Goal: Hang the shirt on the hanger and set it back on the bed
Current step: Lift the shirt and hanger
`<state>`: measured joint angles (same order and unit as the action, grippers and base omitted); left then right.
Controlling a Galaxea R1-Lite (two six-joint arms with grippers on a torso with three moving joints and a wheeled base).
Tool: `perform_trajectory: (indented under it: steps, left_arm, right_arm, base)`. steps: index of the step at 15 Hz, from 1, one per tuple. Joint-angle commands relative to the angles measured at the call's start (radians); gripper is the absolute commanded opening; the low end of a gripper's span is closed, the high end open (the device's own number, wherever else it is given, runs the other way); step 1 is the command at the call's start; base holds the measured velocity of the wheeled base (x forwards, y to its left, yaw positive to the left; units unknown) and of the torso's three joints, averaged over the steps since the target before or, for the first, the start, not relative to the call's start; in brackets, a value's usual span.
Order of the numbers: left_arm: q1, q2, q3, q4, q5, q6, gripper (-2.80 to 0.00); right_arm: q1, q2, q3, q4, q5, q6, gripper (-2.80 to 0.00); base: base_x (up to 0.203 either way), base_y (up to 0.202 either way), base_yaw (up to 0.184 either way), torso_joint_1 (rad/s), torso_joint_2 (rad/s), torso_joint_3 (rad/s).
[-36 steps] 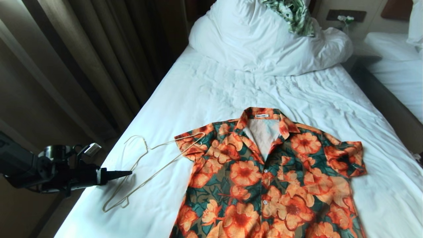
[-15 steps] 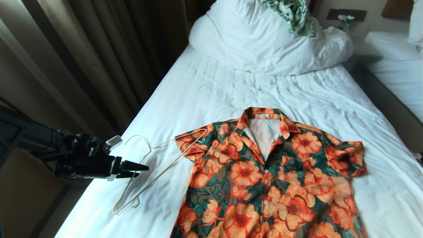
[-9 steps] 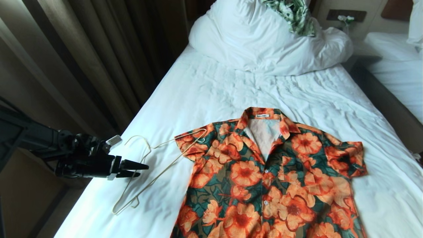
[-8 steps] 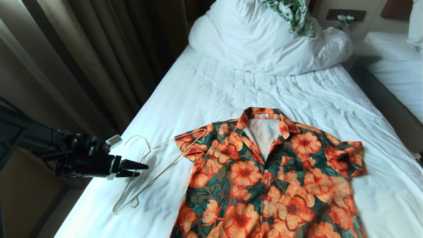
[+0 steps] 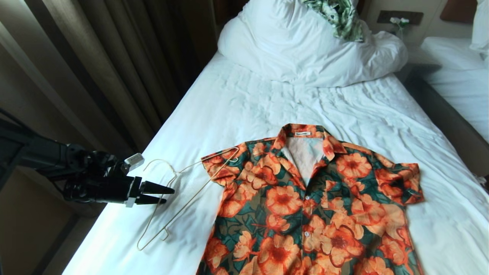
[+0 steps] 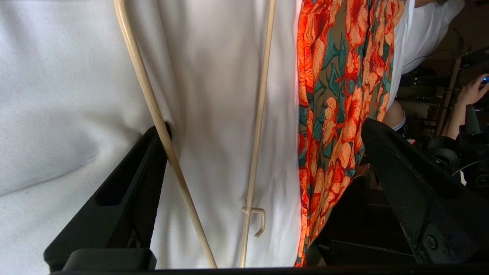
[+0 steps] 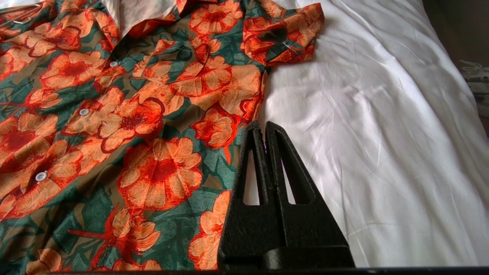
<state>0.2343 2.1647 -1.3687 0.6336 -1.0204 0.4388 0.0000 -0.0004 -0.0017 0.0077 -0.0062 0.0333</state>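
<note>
Daylight falls hard on the bed, leaving the white sheet near blown out along its edge at 7 o'clock in the head view. The curtains at 10 o'clock stay dim and brown. The left end effector throws a soft grey shadow on the sheet at 7 o'clock of its tips. The shirt reads saturated and sharp. In the left wrist view the hanger and sheet are soft, with glare along the cloth edge; the background at 3 o'clock is murky. The right wrist view is evenly lit, the sheet bright, its creases lightly shaded.
</note>
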Motion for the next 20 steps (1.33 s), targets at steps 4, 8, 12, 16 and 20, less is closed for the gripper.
perform_trajectory:
  steps: [4, 8, 12, 16, 20]
  left_arm:
    - [-0.02, -0.009, 0.021, 0.012, -0.004, -0.011, 0.0]
    - [-0.036, 0.051, -0.006, 0.012, 0.003, -0.016, 0.0]
    - [-0.065, 0.05, -0.022, 0.009, 0.0, -0.053, 0.0]
    - [-0.092, 0.063, -0.023, 0.009, -0.003, -0.063, 0.0]
    - [-0.093, 0.055, -0.016, 0.012, -0.004, -0.061, 0.0]
  right_arm:
    - [0.0, 0.0, 0.0, 0.0, 0.0, 0.0, -2.8]
    - [0.0, 0.0, 0.0, 0.0, 0.0, 0.0, -2.8]
    - [0.0, 0.0, 0.0, 0.0, 0.0, 0.0, -2.8]
    - [0.0, 0.0, 0.0, 0.0, 0.0, 0.0, -2.8]
    - [0.0, 0.0, 0.0, 0.0, 0.0, 0.0, -2.8]
  base:
    - [0.0, 0.0, 0.0, 0.0, 0.0, 0.0]
    - [0.0, 0.0, 0.0, 0.0, 0.0, 0.0]
    - [0.0, 0.0, 0.0, 0.0, 0.0, 0.0]
    - [0.0, 0.0, 0.0, 0.0, 0.0, 0.0]
    - [0.0, 0.0, 0.0, 0.0, 0.0, 0.0]
